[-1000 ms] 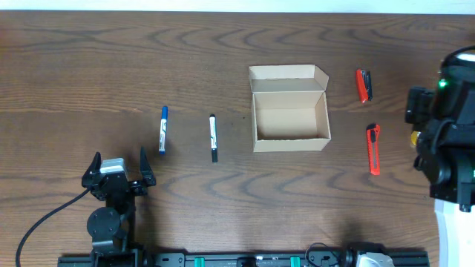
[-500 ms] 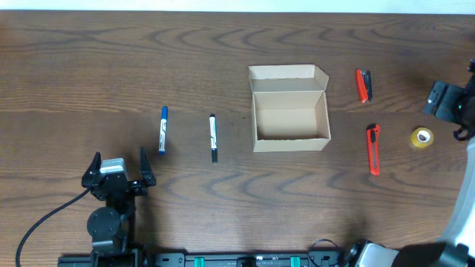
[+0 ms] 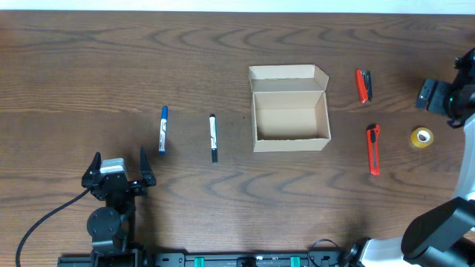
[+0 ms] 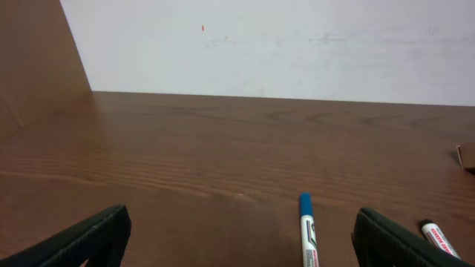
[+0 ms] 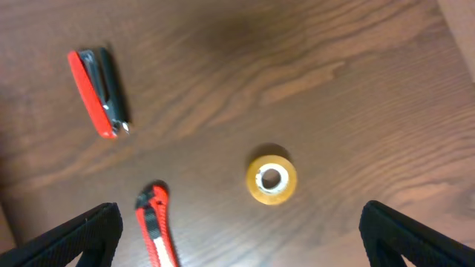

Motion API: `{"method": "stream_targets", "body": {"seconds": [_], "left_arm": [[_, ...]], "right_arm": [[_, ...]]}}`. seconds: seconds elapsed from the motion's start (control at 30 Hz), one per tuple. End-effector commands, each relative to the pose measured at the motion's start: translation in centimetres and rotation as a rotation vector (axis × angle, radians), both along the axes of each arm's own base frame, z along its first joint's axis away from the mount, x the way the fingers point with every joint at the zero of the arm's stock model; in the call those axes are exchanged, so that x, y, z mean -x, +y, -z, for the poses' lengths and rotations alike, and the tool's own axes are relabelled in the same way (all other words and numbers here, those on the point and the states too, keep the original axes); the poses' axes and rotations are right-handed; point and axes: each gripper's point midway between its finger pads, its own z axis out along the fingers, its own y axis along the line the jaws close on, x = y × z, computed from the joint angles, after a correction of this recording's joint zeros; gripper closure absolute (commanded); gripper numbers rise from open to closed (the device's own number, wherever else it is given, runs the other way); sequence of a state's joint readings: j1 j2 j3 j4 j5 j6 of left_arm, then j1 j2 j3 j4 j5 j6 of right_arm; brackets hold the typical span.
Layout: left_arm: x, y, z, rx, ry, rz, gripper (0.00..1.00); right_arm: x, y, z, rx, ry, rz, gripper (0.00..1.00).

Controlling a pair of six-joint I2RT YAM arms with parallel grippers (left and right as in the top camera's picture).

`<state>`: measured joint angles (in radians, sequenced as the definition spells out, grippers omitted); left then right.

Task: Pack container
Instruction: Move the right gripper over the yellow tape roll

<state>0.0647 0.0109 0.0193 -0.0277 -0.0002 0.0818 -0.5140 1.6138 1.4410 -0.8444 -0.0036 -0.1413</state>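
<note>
Judging the box [image 3: 289, 119] light but crushable, best pinched by one wall, with left gripper [image 3: 119, 167] and right gripper [image 5: 241, 233] both spread wide.

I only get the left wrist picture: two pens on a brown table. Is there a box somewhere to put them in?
Observer: Yes, an open cardboard box stands right of the black pen, with nothing inside.
Visitor: Is anything else lying around?
Observer: Beyond the box lie a red stapler, a red cutter and a roll of yellow tape.
Visitor: Where is the other arm?
Observer: The right gripper is at the far right edge, looking down on the tape, fingers spread wide.
</note>
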Motion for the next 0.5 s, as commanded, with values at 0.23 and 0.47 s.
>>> {"method": "stream_targets", "body": {"seconds": [0.23,0.47], "left_arm": [[0.2,0.2,1.8,0.007,0.056,-0.008,0.05],[0.2,0.2,1.8,0.007,0.056,-0.008,0.05]], "right_arm": [[2.2,-2.8,2.1,0.017,0.112,-0.072,0.01],[0.9,-2.7,6.0,-0.042,0.155,-0.152,0.01]]}}
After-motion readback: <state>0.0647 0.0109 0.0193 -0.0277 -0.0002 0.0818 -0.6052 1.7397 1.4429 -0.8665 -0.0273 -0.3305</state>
